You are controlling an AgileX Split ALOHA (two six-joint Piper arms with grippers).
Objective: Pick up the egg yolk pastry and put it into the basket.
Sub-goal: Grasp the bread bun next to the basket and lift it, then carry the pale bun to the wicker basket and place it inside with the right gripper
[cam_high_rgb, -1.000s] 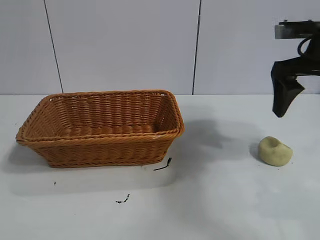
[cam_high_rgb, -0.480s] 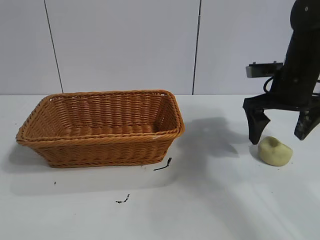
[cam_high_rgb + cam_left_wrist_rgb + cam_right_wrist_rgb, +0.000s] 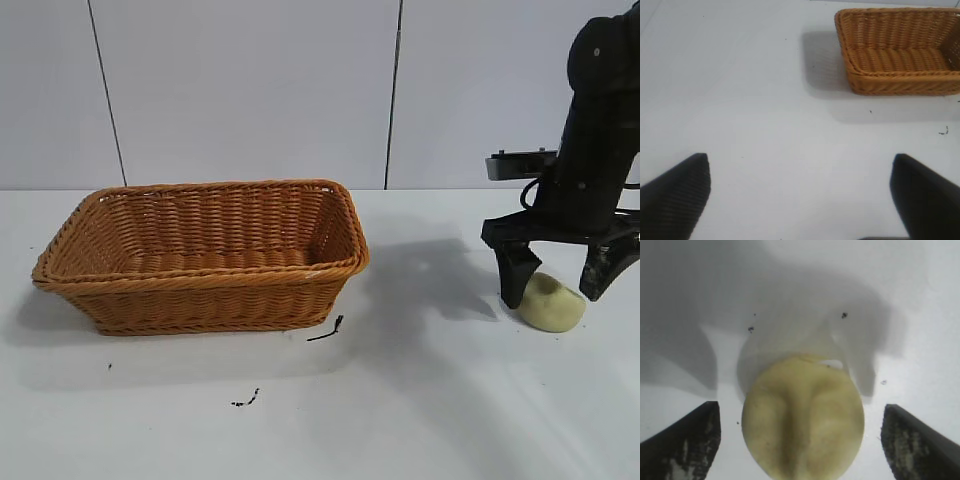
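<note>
White tabletop [image 3: 420, 400], grey panelled wall [image 3: 250, 90]; right end effector [image 3: 560, 290] spread astride egg yolk pastry [image 3: 552, 303].

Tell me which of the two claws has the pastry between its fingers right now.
The right claw: it straddles the egg yolk pastry on the table, fingers open either side. The left claw has only bare table between its fingers, away from the basket.
</note>
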